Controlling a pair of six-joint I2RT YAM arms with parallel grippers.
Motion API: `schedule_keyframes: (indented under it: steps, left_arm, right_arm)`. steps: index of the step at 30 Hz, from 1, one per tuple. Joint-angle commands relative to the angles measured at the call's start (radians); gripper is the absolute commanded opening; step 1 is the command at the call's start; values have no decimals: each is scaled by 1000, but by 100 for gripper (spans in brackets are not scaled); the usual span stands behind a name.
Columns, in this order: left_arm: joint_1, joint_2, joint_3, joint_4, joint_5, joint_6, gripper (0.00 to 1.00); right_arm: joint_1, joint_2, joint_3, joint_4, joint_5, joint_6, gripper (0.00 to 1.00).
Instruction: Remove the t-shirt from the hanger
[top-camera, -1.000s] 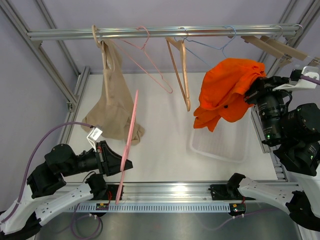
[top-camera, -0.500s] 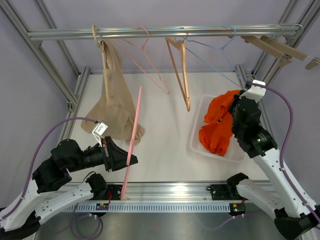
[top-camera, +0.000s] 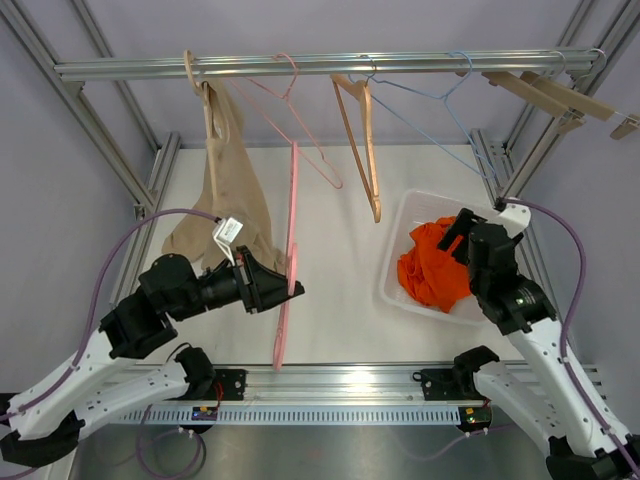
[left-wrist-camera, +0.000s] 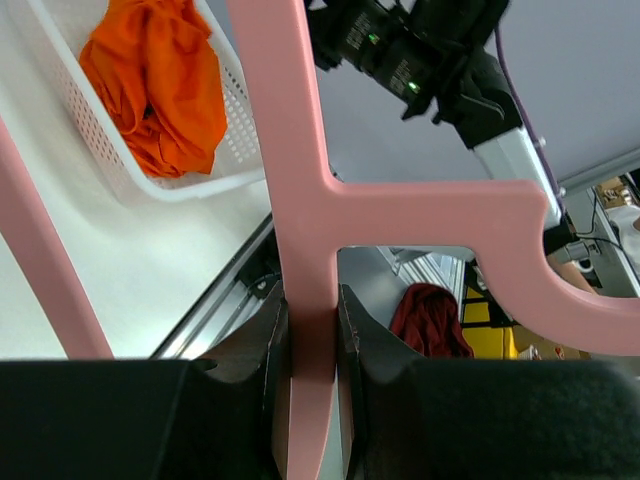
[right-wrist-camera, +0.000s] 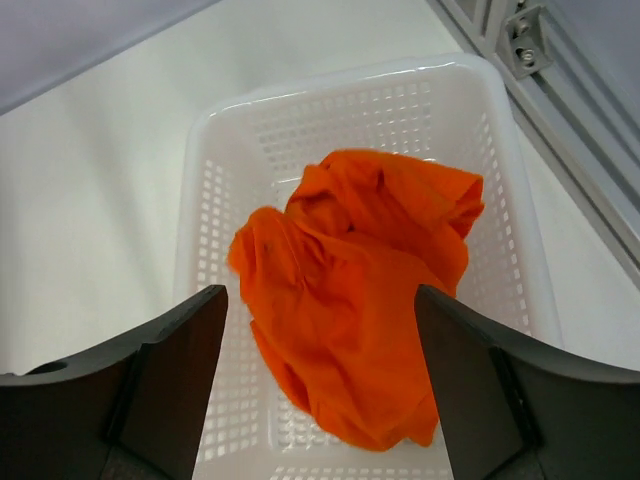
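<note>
desk (top-camera: 340, 250): I see the white basket (top-camera: 400, 215) on its right side | t-shirt (top-camera: 430, 270): orange, crumpled inside the basket | pink hanger (top-camera: 290, 250): bare, my left end effector (top-camera: 285, 290) clamped tight on its bar | right end effector (right-wrist-camera: 318, 295): spread wide above the t-shirt, holding nothing

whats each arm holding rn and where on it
Left gripper: shut on the pink hanger, fingers pinching a straight bar just below a side branch. Right gripper: open over the orange t-shirt in the basket, holding nothing.
</note>
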Motion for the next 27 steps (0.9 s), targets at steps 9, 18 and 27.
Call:
schedule_keyframes:
  steps: [9, 18, 27]
  left_arm:
    - [20, 223, 113, 333, -160, -16, 0]
    - [123, 354, 146, 481, -235, -127, 0]
    - [151, 406, 160, 556, -175, -206, 0]
  right_arm:
    - [117, -91, 141, 199, -836, 97, 75]
    - [815, 77, 289, 204, -243, -121, 76]
    - [1023, 238, 338, 166, 115, -205, 78]
